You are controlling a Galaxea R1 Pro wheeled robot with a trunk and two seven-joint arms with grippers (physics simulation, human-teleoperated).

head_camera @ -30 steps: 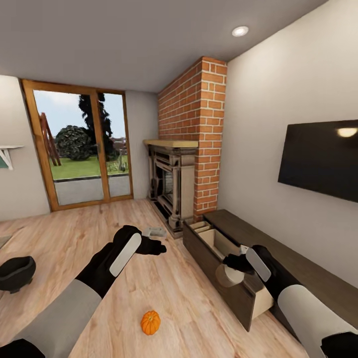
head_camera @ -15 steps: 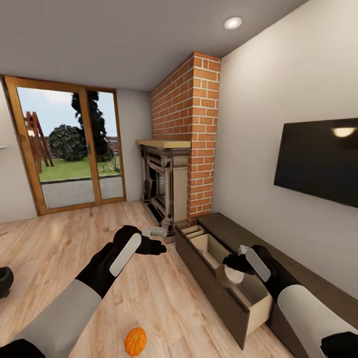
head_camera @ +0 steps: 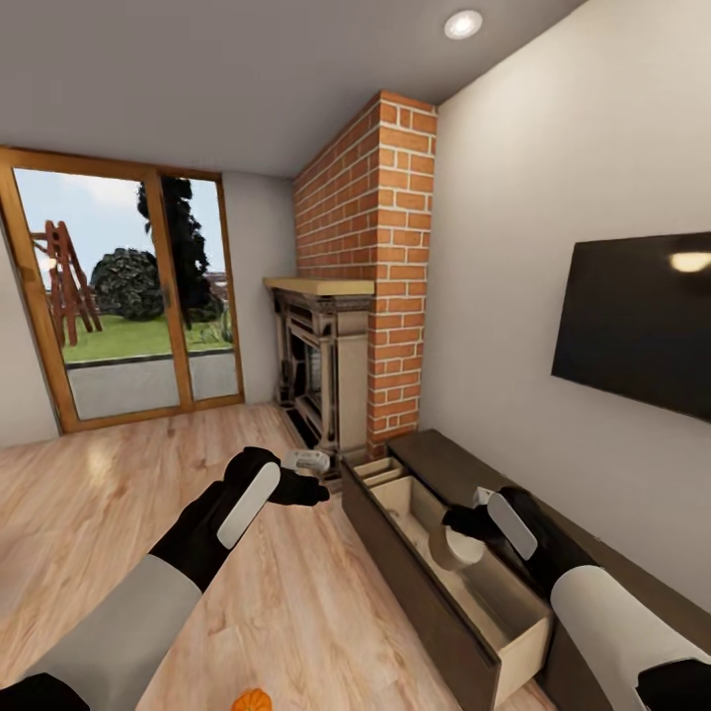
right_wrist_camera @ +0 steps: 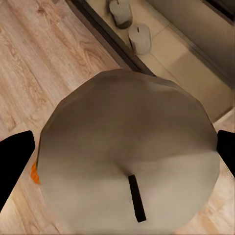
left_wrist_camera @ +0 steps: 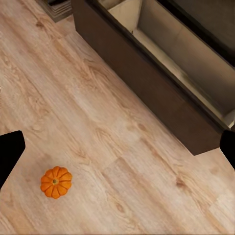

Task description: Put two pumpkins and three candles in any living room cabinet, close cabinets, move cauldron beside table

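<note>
The long, low, dark-brown wood-grain cabinet (head_camera: 592, 553) runs along the wall at four o'clock in the head view, below a black flat wall screen (head_camera: 637, 321); its pale-lined pull-out drawer (head_camera: 464, 573) stands open over the light wooden plank floor (head_camera: 296, 592). A red brick chimney with a carved stone fireplace (head_camera: 341, 375) rises at twelve o'clock, and a wood-framed glass door (head_camera: 118, 296) sits at ten o'clock. The right gripper (head_camera: 459, 521), at four o'clock, is clamped on a wide, pale grey round candle with a dark wick (right_wrist_camera: 129, 156) held above the open drawer. Two smaller grey candles (right_wrist_camera: 129, 24) already lie inside the drawer. The left gripper (head_camera: 311, 491) hovers at centre with fingers spread, holding nothing. A small bright-orange ribbed pumpkin (left_wrist_camera: 56, 181) rests on the floor at six o'clock, well apart from the cabinet.
</note>
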